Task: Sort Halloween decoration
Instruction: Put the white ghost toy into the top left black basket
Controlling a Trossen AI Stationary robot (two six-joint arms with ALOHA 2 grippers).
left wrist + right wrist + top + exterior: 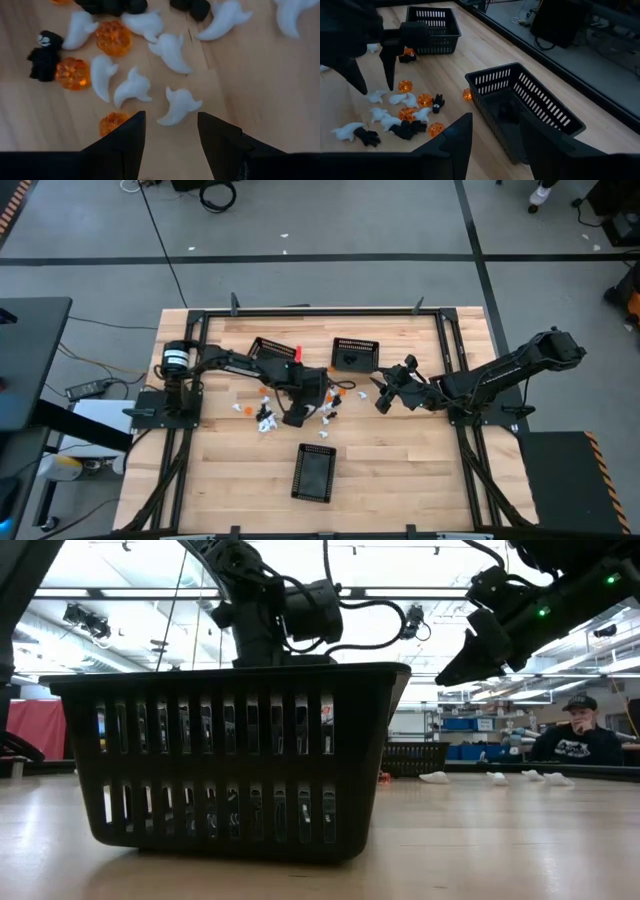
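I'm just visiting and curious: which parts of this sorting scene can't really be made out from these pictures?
- Low view: the near basket fills much of the frame and hides most trinkets behind it.
- High view: the trinkets are too small to make out their fine shapes.
- Right wrist view: the dark item in the nearest basket sits in shadow, its shape unclear.
- Left wrist view: the open left end effector covers part of an orange pumpkin.

Wood table (260,100), glossy plastic ghosts (179,105)
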